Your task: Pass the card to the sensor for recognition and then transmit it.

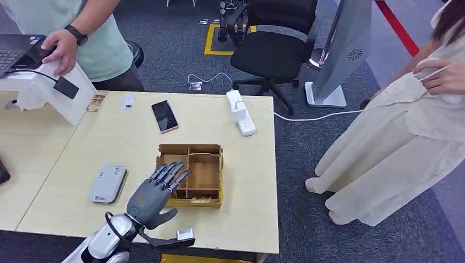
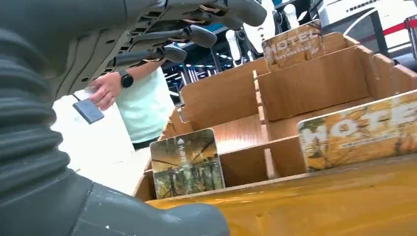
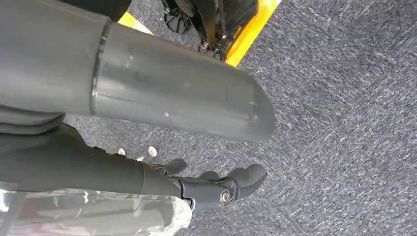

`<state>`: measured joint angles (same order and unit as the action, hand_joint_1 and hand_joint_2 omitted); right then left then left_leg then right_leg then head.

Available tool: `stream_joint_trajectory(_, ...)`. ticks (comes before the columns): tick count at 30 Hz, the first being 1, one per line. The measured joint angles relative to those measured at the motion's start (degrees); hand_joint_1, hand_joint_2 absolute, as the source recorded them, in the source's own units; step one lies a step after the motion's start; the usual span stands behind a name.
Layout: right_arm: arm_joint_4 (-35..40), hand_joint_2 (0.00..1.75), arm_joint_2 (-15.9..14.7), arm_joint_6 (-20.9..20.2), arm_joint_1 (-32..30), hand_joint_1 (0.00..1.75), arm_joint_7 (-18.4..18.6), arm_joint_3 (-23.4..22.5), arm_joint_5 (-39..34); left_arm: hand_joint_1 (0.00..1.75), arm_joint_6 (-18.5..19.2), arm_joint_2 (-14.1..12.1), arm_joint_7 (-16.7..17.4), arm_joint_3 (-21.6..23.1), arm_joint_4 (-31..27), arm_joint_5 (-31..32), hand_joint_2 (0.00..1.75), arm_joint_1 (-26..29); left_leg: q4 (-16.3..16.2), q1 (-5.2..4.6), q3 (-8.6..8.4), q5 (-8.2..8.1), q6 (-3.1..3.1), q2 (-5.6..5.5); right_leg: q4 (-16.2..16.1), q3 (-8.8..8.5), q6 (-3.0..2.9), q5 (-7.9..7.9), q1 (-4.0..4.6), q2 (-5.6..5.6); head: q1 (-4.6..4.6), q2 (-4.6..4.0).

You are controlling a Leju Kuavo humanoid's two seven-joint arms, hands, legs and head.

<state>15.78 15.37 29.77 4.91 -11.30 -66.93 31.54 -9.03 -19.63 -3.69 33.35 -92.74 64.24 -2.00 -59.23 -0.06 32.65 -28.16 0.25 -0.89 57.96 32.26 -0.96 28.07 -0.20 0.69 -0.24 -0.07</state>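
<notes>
The left hand (image 1: 155, 193) sits at lower centre of the head view, palm down, fingers (image 1: 171, 174) stretched forward and apart over the left edge of the cardboard divider box (image 1: 204, 171), thumb (image 1: 162, 218) jutting toward the lower right; it holds nothing. The silver arm (image 1: 104, 241) enters from the bottom left. In the left wrist view a card (image 2: 186, 163) stands upright in a near compartment, with further cards (image 2: 358, 132) beside and behind it. The right hand (image 3: 196, 147) hangs over grey carpet, fingers loosely apart, holding nothing. Left of the box lies a grey sensor (image 1: 108, 183); above it a phone (image 1: 164, 116) and power strip (image 1: 240, 113). A person's hand (image 1: 58, 50) rests on white equipment (image 1: 49, 90) at upper left.
</notes>
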Motion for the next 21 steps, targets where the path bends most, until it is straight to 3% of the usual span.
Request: stream_joint_trajectory(21,0.0,0.0,0.0,-0.4,0.2,0.0,-0.1,0.0,1.2,0.0,0.2,5.9,-0.1,4.2,2.6,0.6,1.75,-4.1,0.0,-0.01,0.0,0.0,0.0,0.0,0.0,0.0,0.0,0.0,0.0,0.0,0.02,0.02)
